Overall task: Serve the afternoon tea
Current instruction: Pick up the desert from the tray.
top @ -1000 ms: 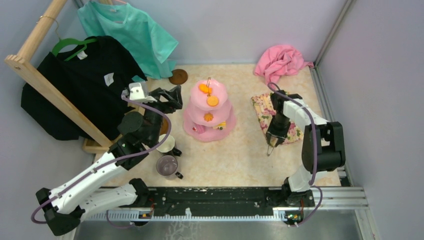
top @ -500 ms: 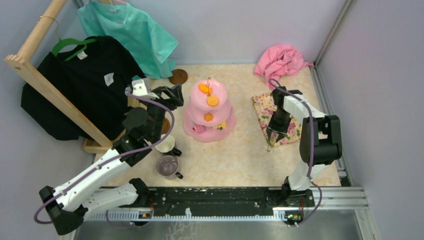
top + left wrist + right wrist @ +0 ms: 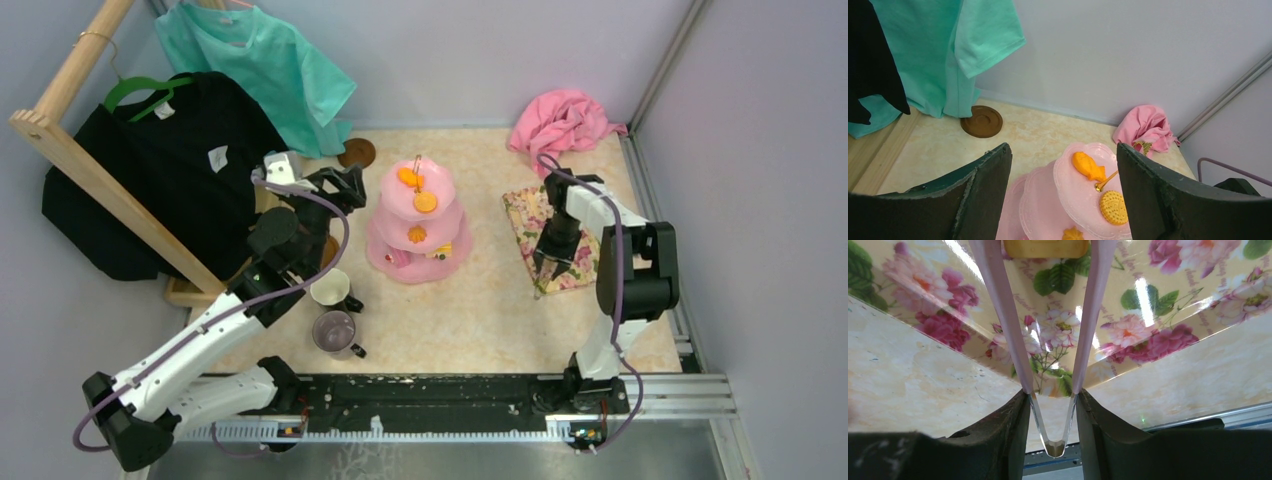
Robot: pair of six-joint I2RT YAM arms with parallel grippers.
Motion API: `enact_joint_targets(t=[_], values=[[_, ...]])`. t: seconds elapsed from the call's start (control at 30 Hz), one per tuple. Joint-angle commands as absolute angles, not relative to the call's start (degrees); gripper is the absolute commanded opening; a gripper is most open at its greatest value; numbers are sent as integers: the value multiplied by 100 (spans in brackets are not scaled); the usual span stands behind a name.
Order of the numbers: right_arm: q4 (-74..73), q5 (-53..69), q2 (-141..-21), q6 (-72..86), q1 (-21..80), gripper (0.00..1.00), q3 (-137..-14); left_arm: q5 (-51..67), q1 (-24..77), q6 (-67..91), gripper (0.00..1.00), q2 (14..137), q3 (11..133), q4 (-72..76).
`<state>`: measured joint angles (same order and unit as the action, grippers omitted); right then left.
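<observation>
The pink three-tier cake stand stands mid-table with orange and yellow snacks on its tiers. In the left wrist view an orange fish-shaped snack and a yellow cookie lie on the top plate. My left gripper hangs open just left of the stand, holding nothing. Over the floral mat, my right gripper is shut on pink tongs. The tongs pinch nothing. A white mug and a grey-purple mug sit near the left arm.
A brown saucer lies at the back by the teal shirt. A wooden clothes rack with a black shirt crowds the left. A pink cloth is heaped at the back right. Walls close in at the back and right.
My right gripper has carried the tongs away from the front, farther over the floral mat. The left arm has shifted slightly toward the back, its gripper still open.
</observation>
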<state>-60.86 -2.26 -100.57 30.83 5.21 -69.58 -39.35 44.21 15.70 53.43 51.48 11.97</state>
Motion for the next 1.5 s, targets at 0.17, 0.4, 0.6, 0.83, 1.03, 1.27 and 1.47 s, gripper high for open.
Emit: enact_joint_targets(t=[0.17, 0.4, 0.6, 0.83, 1.03, 1.27, 1.47], values=[[-6070, -272, -10193, 2892, 311, 38, -7347, -3724, 4307, 1797, 81, 5438, 5239, 1240], [-6008, -209, -10133, 2849, 281, 27, -7272, -3681, 4298, 1861, 80, 5477, 5270, 1197], [-5951, -359, -9838, 2825, 281, 10, -7083, -3699, 4298, 1821, 80, 5411, 5329, 1059], [-6033, -642, -9335, 2713, 467, 2, -7194, -3777, 4298, 1682, 80, 5336, 5541, 788], [-6408, -925, -9121, 2690, 1073, 0, -7845, -3860, 4298, 1592, 80, 5209, 5800, 454], [-6975, -1126, -9113, 2805, 1967, 0, -8917, -3913, 4298, 1639, 80, 5034, 5887, 153], [-7368, -1093, -9401, 2876, 2636, 0, -9747, -3880, 4298, 1761, 81, 4951, 5897, 3]])
